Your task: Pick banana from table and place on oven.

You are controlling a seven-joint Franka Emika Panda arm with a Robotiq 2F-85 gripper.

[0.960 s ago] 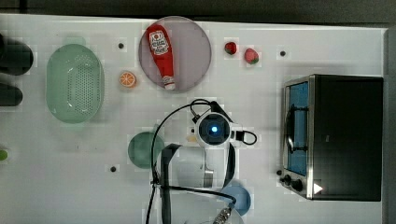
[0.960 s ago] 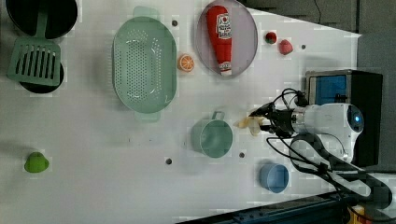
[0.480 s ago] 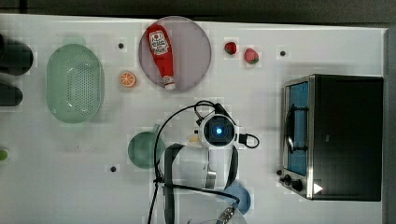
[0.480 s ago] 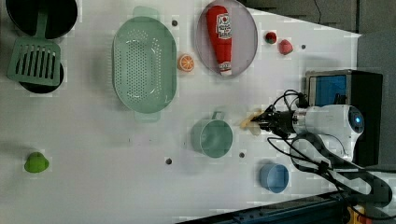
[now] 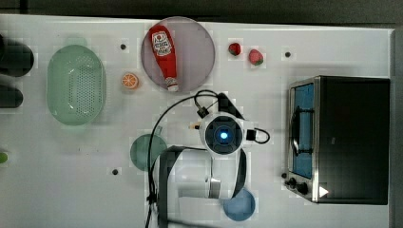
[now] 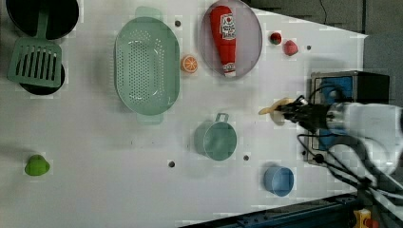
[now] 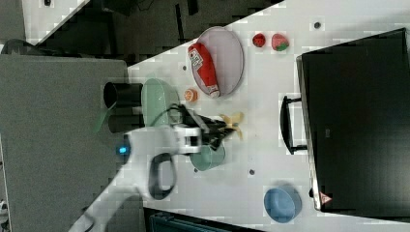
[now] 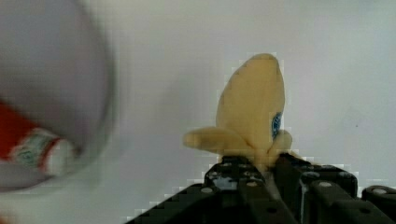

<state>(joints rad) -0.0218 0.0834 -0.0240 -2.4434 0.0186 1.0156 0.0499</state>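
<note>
The pale-yellow banana (image 8: 254,112) sticks out from my gripper (image 8: 264,169), which is shut on its peeled end with cream flaps splayed at the fingers. In the left view, the banana (image 6: 274,108) hangs above the white table (image 6: 95,180), just off the oven's (image 6: 354,85) glass door, with the gripper (image 6: 289,110) behind it. In the right view the banana (image 7: 233,122) and the gripper (image 7: 218,129) are between the teal cup and the oven (image 7: 358,121). In the top view a bit of banana (image 5: 194,126) peeks from under my wrist, left of the oven (image 5: 354,142).
A ketchup bottle (image 5: 164,57) lies on a grey plate (image 5: 197,52). An orange slice (image 5: 129,80) and a green colander (image 5: 76,90) are at the top view's left. A teal cup (image 5: 145,153), a blue bowl (image 5: 239,206) and two strawberries (image 5: 255,57) stand around the arm.
My arm has lifted the banana off the table. The grip on it is unchanged, and the other objects stay put.
</note>
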